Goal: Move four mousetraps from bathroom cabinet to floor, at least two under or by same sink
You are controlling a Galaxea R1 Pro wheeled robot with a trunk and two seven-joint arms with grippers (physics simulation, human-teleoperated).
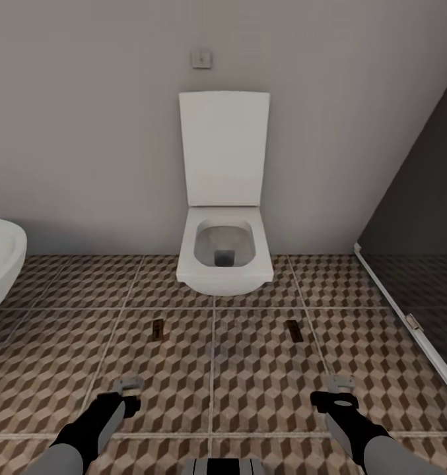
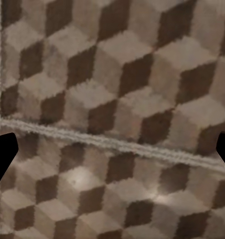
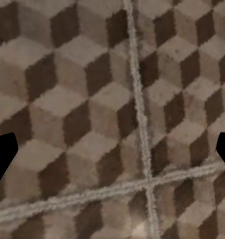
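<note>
The left claw (image 1: 127, 390) and the right claw (image 1: 342, 388) both hang low over the bathroom floor (image 1: 249, 369) in the head view, each spread wide and carrying nothing. Ahead of them two mousetraps lie flat on the patterned tiles, one (image 1: 158, 329) before the left claw and the other (image 1: 294, 330) before the right, well apart from each other and both just in front of a white toilet (image 1: 224, 257). A white rounded fixture (image 1: 0, 260) edges in at the left; I cannot tell what it is, and these traps look nearer the toilet than any basin. In the left wrist view the dark fingertips (image 2: 2, 157) stand at the far edges, bare tile (image 2: 112, 99) between them. The right wrist view matches: fingertips (image 3: 2, 154) far apart over tile and grout (image 3: 139, 109). My judgement: two traps are down, two remain unseen, and the placement by the sink is unconfirmed.
</note>
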